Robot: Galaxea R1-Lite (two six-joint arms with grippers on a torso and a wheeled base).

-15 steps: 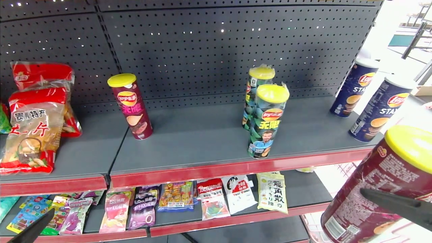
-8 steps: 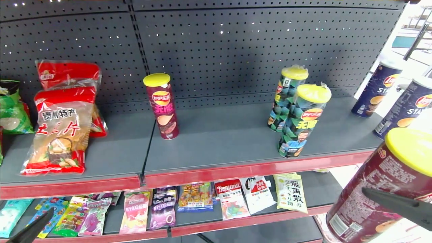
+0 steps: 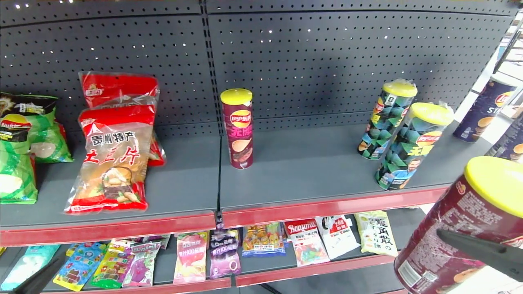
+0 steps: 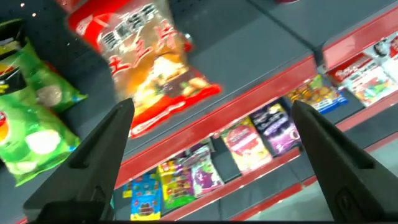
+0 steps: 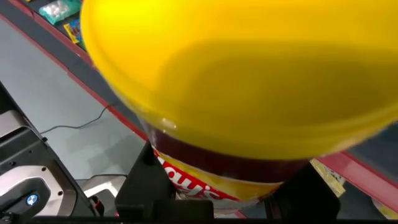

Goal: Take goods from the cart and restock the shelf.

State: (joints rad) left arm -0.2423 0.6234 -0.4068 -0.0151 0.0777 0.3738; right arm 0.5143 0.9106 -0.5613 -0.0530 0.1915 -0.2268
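Note:
A maroon chip can with a yellow lid [image 3: 461,228] is tilted at the lower right, in front of the shelf's red edge [image 3: 327,206]. My right gripper [image 3: 470,247] is shut on it, one black finger [image 3: 486,251] lying across its side. In the right wrist view the yellow lid [image 5: 249,68] looms close, with the right gripper [image 5: 224,196] clamped on the can's body below it. A matching maroon can [image 3: 237,128] stands upright mid-shelf. My left gripper [image 4: 211,155] hangs open and empty, low in front of the lower shelf's candy packets [image 4: 249,143]; one finger [image 3: 36,279] shows at the bottom left.
Red snack bags [image 3: 112,159] and green chip bags [image 3: 18,143] lie on the shelf's left half. Two teal-patterned cans [image 3: 408,143] and blue cans [image 3: 482,112] stand at the right. Bare shelf board [image 3: 306,167] lies between the maroon and teal cans. Candy packets [image 3: 224,255] line the lower shelf.
The camera has panned left: the whole shelf picture has slid right and green bags have come into view. The held can and both grippers keep their places in the picture.

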